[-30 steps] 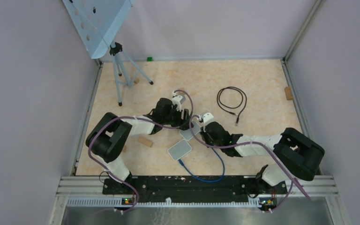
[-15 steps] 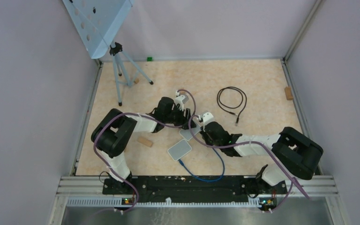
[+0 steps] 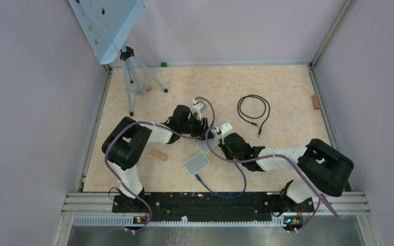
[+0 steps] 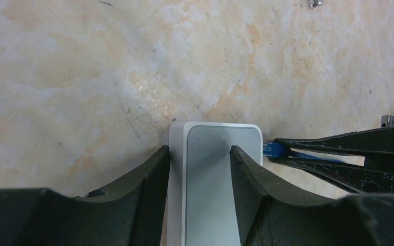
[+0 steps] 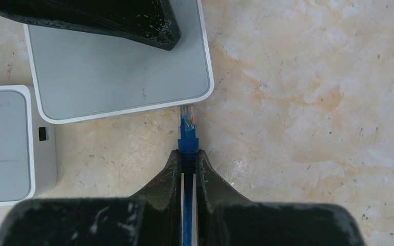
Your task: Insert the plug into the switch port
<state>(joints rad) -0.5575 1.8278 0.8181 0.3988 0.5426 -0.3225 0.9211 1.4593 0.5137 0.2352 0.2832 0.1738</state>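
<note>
A white switch (image 4: 220, 169) with a grey top lies flat on the table. It also shows in the top view (image 3: 205, 146) and the right wrist view (image 5: 118, 77). My left gripper (image 4: 199, 149) is open over it, one finger against its left side and the other resting on its top face. My right gripper (image 5: 187, 152) is shut on the blue plug (image 5: 187, 128). The plug's clear tip touches the switch's side edge. The port itself is hidden. In the left wrist view the plug (image 4: 273, 149) sits against the switch's right side. From above, the grippers (image 3: 207, 134) (image 3: 218, 142) meet at the switch.
A second white switch (image 3: 197, 164) lies just in front, with the blue cable (image 3: 231, 193) looping from it. A black cable coil (image 3: 254, 110) lies at the back right. A wooden block (image 3: 158, 155) lies left, another (image 3: 315, 101) by the right wall. A tripod (image 3: 131, 77) stands back left.
My left arm has shifted right, bringing its gripper down over the switch. My right gripper with the plug has edged slightly toward the switch's side.
</note>
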